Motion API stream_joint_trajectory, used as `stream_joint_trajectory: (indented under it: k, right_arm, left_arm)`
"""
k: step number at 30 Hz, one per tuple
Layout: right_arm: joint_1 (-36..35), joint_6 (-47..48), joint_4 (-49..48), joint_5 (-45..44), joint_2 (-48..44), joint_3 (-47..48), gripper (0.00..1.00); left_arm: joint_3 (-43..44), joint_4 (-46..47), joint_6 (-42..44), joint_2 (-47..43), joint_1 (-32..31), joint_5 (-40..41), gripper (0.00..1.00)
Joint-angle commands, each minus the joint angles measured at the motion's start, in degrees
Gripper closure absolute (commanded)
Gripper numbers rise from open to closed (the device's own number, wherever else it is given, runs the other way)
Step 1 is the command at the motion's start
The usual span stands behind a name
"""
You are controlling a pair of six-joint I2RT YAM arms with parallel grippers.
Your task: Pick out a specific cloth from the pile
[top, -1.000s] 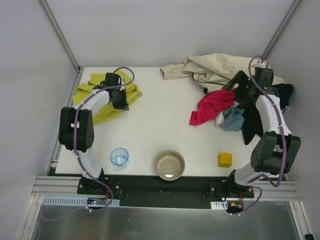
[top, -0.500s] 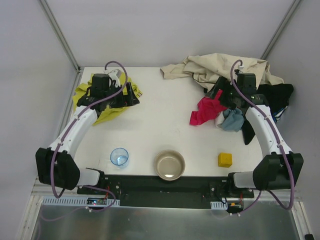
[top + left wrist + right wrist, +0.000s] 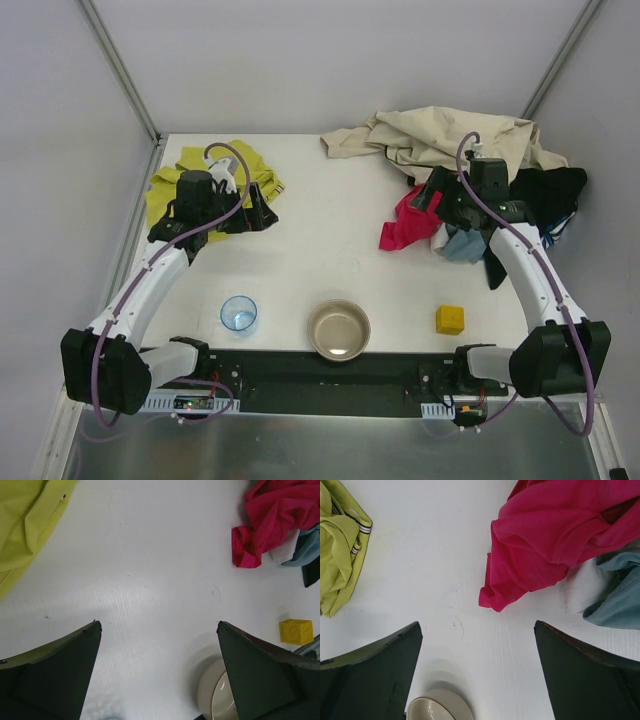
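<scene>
Chartreuse cloth (image 3: 247,163) lies ungripped beside left pincer (image 3: 265,208).

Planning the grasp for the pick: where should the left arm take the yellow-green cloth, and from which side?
Take the cloth at its bunched right edge, the part nearest the open left gripper, coming down from above. It lies low and crumpled on the table, so a raised fold is probably the only thing the fingers can pinch.
</scene>
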State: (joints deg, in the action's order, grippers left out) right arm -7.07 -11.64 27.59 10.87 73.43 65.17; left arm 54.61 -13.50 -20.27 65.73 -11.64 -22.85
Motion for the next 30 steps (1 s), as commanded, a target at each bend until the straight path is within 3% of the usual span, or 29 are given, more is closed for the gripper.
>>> stream_joint_trajectory:
  k: [1, 12, 24, 30]
  right_arm:
    - [-0.31, 1.88, 0.97, -2.61, -3.03, -0.74, 0.04]
    - [-0.4, 4.34, 5.1, -9.46, -9.34, -3.9, 0.04]
    - [-0.31, 7.59, 5.89, -18.87, -23.32, -10.85, 0.04]
    - [-0.31, 8.74, 0.98, -17.91, -27.1, -14.18, 0.04]
  left_arm:
    - [-2.4, -0.3, 2.86, -2.1, -0.23, 5.79, 0.01]
    - [-5.91, -5.49, 3.49, -8.42, -0.23, 20.65, 0.01]
    - [-9.69, -4.87, 1.73, -21.96, -0.31, 25.92, 0.01]
    - [-12.77, 0.48, 3.3, -26.0, -0.23, 22.94, 0.01]
